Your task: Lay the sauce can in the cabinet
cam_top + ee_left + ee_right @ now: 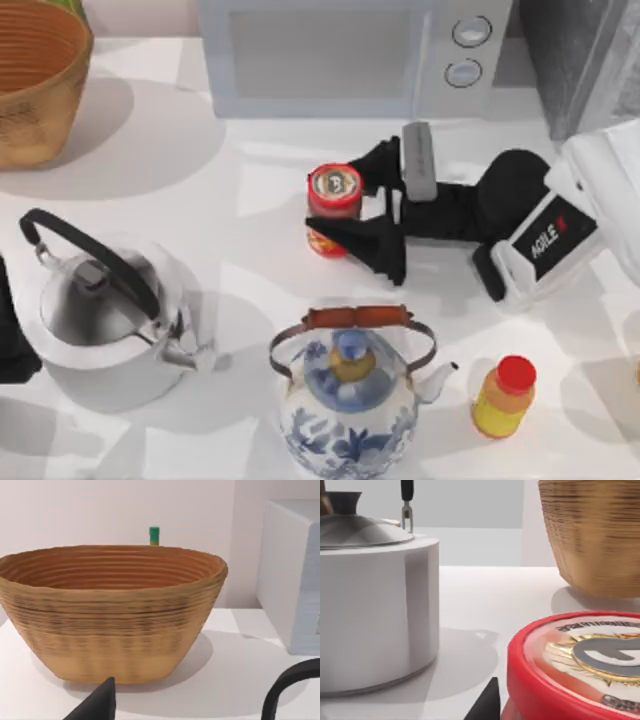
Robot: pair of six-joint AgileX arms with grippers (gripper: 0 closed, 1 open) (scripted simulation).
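The sauce can, red with a printed lid, stands upright in the middle of the table; its lid is close up in the right wrist view. My right gripper reaches in from the right and is shut on the sauce can, one black finger on its far side and one on its near side. I cannot pick out the cabinet for certain: a white box with two round knobs stands at the back, and a grey block at the back right. My left arm is parked at the left edge.
A woven basket sits at the back left. A steel kettle stands front left, a blue-and-white teapot front centre, and a yellow bottle with a red cap front right.
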